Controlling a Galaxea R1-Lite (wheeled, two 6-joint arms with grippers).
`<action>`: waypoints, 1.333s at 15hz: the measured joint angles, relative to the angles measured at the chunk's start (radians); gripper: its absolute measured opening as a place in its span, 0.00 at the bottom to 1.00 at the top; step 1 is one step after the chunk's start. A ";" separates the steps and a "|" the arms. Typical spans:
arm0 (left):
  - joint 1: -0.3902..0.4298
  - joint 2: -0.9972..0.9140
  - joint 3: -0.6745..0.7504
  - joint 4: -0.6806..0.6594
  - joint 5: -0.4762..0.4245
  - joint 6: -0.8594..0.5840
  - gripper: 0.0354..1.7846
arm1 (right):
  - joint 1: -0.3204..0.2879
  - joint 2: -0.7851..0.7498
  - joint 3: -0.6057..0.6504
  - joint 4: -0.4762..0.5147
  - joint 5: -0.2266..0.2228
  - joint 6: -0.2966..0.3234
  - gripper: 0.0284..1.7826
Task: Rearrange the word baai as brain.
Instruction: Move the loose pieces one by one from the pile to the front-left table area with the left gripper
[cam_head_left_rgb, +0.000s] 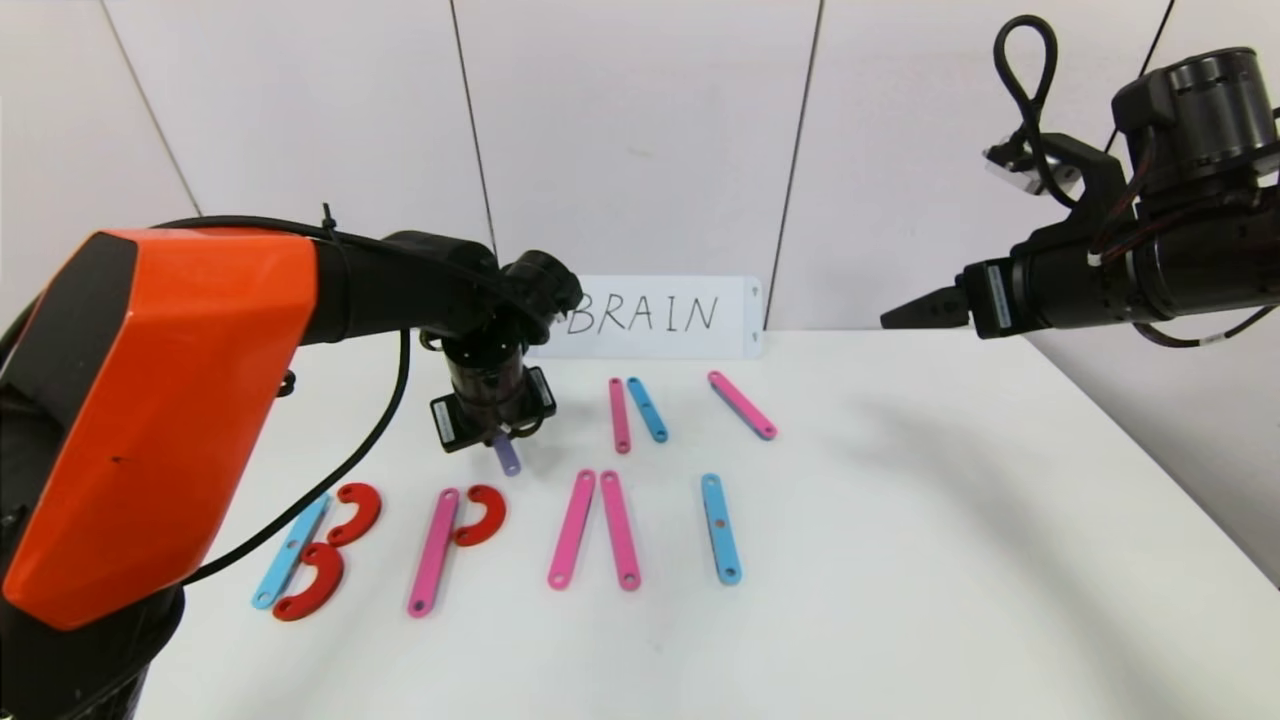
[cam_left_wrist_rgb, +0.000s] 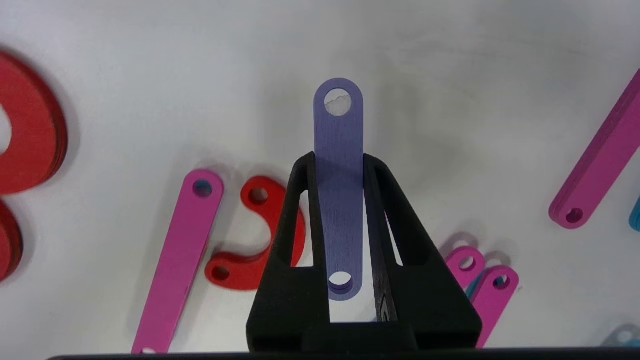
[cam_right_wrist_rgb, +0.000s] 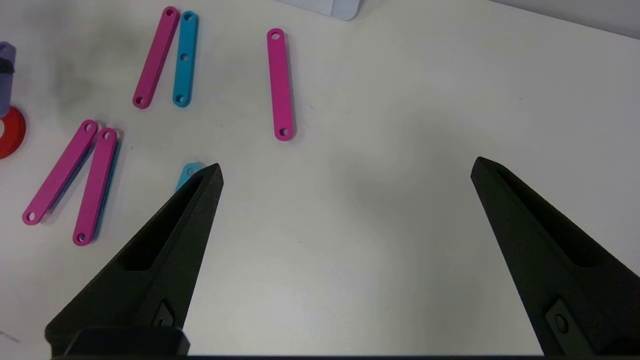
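Head view: your left gripper (cam_head_left_rgb: 505, 440) sits left of centre, pinching a short purple strip (cam_head_left_rgb: 508, 457) that pokes out below it. Along the lower frame you have the word: a blue strip (cam_head_left_rgb: 290, 550) with two red curves (cam_head_left_rgb: 330, 555), a pink strip (cam_head_left_rgb: 433, 551) with one red curve (cam_head_left_rgb: 482, 515), two leaning pink strips (cam_head_left_rgb: 596, 528), one blue strip (cam_head_left_rgb: 720, 528). Spare strips (cam_head_left_rgb: 640, 410) lie at centre, below the BRAIN card (cam_head_left_rgb: 655, 316). Your right gripper (cam_head_left_rgb: 915, 312) hangs upper right.

Left wrist view: fingers (cam_left_wrist_rgb: 305, 210) pressed onto the purple strip (cam_left_wrist_rgb: 339, 200), centre frame.

Right wrist view: your right gripper (cam_right_wrist_rgb: 345, 170) is spread wide over bare white table (cam_right_wrist_rgb: 380, 210).
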 joint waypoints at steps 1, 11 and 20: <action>-0.009 -0.022 0.006 0.040 -0.001 -0.043 0.14 | -0.001 0.000 0.000 0.000 0.000 0.000 0.97; -0.096 -0.193 0.294 0.022 0.001 -0.172 0.14 | -0.006 0.002 -0.004 -0.001 0.001 0.000 0.97; -0.154 -0.241 0.543 -0.130 0.002 -0.206 0.14 | -0.005 0.007 -0.004 -0.001 0.000 0.000 0.97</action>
